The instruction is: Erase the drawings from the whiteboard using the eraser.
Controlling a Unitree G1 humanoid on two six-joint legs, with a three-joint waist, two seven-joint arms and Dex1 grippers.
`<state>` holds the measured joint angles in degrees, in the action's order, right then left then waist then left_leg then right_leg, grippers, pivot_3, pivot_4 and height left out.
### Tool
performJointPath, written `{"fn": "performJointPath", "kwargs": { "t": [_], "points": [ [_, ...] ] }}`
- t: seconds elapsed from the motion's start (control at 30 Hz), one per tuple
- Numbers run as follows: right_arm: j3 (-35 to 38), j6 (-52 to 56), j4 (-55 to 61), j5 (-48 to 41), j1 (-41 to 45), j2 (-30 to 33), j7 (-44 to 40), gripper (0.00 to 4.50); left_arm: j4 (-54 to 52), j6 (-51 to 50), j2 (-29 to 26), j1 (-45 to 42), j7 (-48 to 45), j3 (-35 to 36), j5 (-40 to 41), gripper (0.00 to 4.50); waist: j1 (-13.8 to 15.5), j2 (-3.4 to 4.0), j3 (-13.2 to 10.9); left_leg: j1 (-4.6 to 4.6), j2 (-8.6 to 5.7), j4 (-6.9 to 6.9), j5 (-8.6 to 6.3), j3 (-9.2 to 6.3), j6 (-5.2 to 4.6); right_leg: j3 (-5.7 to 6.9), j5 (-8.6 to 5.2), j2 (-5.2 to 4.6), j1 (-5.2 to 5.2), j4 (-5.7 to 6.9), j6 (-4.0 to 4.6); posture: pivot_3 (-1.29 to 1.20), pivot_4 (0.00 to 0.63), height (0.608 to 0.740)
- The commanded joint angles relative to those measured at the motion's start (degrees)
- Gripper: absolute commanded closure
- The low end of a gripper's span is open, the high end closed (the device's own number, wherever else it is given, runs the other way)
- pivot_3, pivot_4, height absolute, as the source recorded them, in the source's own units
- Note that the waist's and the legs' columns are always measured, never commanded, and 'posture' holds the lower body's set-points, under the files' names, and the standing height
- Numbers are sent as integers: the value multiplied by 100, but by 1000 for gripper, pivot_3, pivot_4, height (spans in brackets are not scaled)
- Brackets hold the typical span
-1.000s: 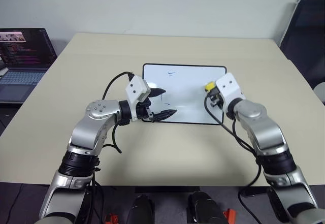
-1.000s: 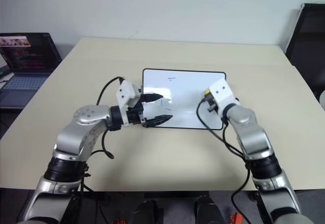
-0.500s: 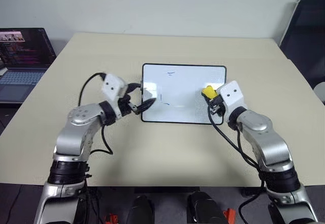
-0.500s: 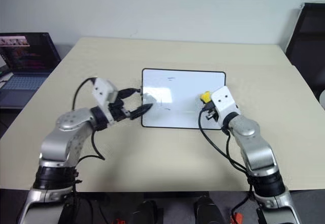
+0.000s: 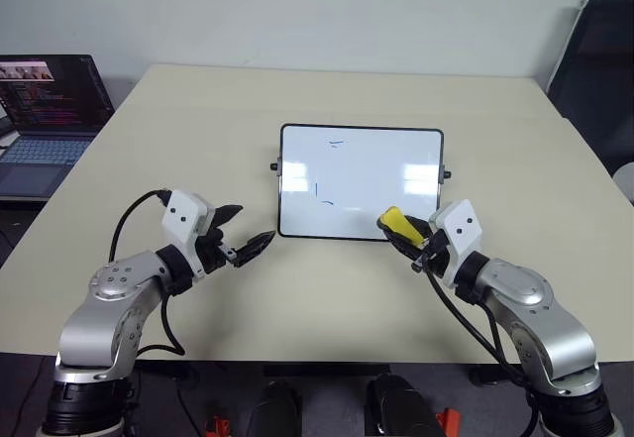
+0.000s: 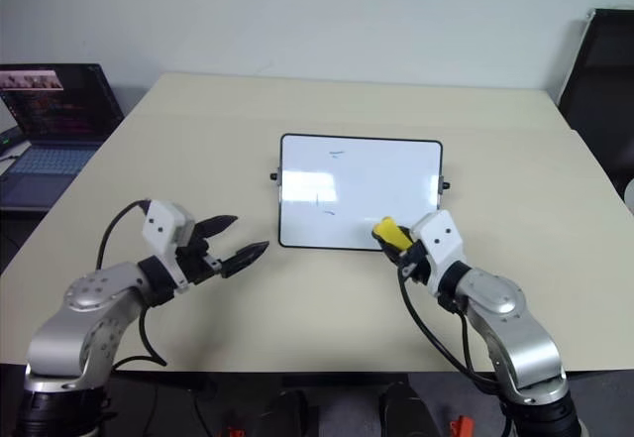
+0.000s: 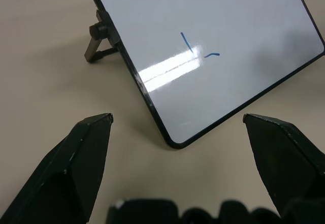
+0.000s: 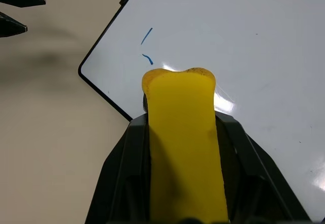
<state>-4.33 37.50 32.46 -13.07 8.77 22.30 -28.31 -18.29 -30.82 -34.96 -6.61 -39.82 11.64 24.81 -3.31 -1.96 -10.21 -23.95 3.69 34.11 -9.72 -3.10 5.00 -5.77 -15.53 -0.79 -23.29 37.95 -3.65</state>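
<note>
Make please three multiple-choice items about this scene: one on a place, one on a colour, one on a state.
1. Where is the laptop?
A. at the table's far left
B. on the whiteboard
C. under the right arm

2. What colour are the drawings?
A. red
B. blue
C. green

3. What is the state of the left gripper?
A. shut on the eraser
B. shut on nothing
C. open, holding nothing

Answers:
1. A: the laptop stands beside the far left edge of the table.
2. B: the drawings on the whiteboard are thin blue strokes.
3. C: the left gripper has its fingers spread apart, while the yellow eraser sits in the right gripper.
</note>
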Motion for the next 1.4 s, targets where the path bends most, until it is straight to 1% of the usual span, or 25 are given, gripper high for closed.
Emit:
{"fn": "performJointPath", "kwargs": {
  "t": [0.03, 0.27, 0.4, 0.57, 0.67, 0.83, 0.93, 1.13, 1.4],
  "points": [
    [-13, -300, 10, -38, 105, -25, -16, 3180, -306, -6, 19, -9, 144, 130, 110, 0, 1, 0, 0, 0, 0, 0, 0, 0, 0, 0, 0, 0, 0, 0, 0, 0, 150, 740],
    [-253, -283, -170, 111, 405, -78, 97, 3180, -457, -160, 37, -213, 376, 103, 202, 0, 5, 0, 0, -6, 1, -15, -2, -1, 1, 4, -6, 3, -3, -1, -7, 0, 150, 740],
    [-468, -314, -372, 305, 831, -187, 258, 3180, -531, -393, -15, -547, 545, 85, 270, 0, 1, -1, -1, -4, 1, -11, -1, -1, 1, 3, -5, 4, -4, 2, -7, 0, 150, 740],
    [-592, -187, -788, 360, 1596, -515, 421, 3180, -385, -475, -20, -941, 601, 54, 290, 0, -5, -1, -1, -3, 1, -6, -1, -1, 1, 2, 0, 5, -2, 2, -7, 0, 150, 740],
    [-555, -191, -1032, 378, 1949, -711, 574, 3180, -303, -464, -8, -1080, 579, 21, 264, 0, -2, -1, -1, -5, 1, -9, -1, -1, 1, 3, 10, 6, -2, 1, -27, 0, 150, 740],
    [-584, -310, -1826, 599, 2631, -1052, 877, 3180, 37, -419, 11, -1420, 657, -93, 72, 0, -1, 0, -1, -7, 2, -14, -1, -5, 1, 7, 13, 7, -4, 2, -36, 0, 150, 740],
    [-505, -190, -2440, 666, 3077, -1233, 1030, 3180, 255, -440, 7, -1640, 657, -137, 39, 0, -4, 0, -1, -7, 2, -12, -1, -4, 0, 6, 15, 7, -4, 3, -37, 0, 150, 740],
    [-690, -408, -3659, 1038, 3859, -1251, 1029, 3180, 809, -249, 12, -2152, 552, -372, -145, 0, -3, 1, -2, -9, 2, -14, -1, -5, 0, 7, 17, 9, -6, 4, -40, 0, 150, 740],
    [-793, -991, -4808, 1368, 4443, -1410, 1052, 3180, 949, -77, 29, -2143, 320, -503, -196, 0, -6, 3, -3, -30, 2, -16, -2, -6, 0, 9, 29, 9, -26, 7, -21, 0, 150, 740]
  ]
}}
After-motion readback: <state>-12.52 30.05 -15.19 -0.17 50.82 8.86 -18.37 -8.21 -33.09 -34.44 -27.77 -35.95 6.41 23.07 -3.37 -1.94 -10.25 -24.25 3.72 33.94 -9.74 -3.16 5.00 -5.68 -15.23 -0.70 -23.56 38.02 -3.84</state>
